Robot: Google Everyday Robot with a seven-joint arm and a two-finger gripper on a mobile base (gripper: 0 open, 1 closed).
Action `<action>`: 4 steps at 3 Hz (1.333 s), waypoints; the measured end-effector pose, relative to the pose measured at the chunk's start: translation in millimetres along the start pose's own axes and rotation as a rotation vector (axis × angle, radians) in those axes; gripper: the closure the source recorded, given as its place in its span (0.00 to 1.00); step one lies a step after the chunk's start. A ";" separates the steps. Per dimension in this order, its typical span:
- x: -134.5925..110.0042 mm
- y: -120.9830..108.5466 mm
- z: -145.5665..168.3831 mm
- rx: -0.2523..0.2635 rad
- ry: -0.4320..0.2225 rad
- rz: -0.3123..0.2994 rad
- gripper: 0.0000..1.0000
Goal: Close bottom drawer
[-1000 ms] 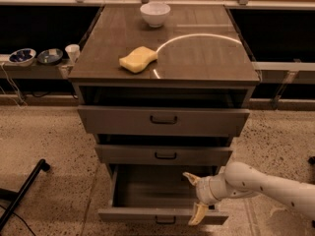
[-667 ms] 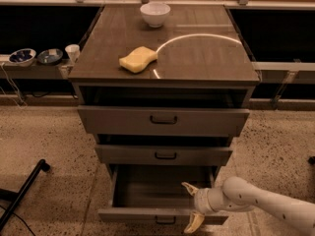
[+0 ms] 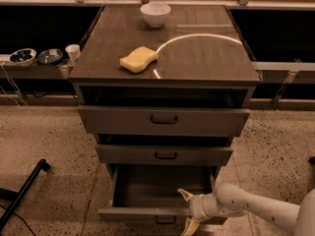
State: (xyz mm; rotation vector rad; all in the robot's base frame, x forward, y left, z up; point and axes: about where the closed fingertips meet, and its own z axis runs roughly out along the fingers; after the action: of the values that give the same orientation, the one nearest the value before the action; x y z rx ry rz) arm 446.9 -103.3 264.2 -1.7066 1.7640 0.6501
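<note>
The bottom drawer (image 3: 147,213) is the lowest of three grey-brown drawers and is pulled well out, its dark inside showing empty. Its small black handle (image 3: 166,221) sits at the frame's lower edge. My gripper (image 3: 189,211) comes in from the lower right on a white arm. Its two yellowish fingers are spread, one (image 3: 185,194) above the drawer's front panel and one (image 3: 191,226) below it, right of the handle. It holds nothing.
The middle drawer (image 3: 165,155) and top drawer (image 3: 163,120) stand slightly open. A yellow sponge (image 3: 138,59) and a white bowl (image 3: 155,14) lie on the cabinet top (image 3: 206,58). Bowls and a cup (image 3: 73,52) sit on a low shelf at left. A black pole (image 3: 22,193) lies on the floor.
My gripper has moved left and down along the bottom drawer's front, closer to the handle. The drawer stands as far out as before.
</note>
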 end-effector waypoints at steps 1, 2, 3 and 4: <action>15.1 13.1 17.8 0.000 -0.008 -0.034 0.24; 28.3 19.5 18.4 0.022 -0.040 -0.050 0.30; 37.5 22.8 -1.3 0.071 -0.118 -0.062 0.29; 48.4 30.1 -5.8 0.080 -0.138 -0.065 0.40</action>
State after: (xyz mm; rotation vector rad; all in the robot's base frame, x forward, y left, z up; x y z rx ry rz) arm 416.5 -139.9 232.3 -1.6185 1.6116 0.6442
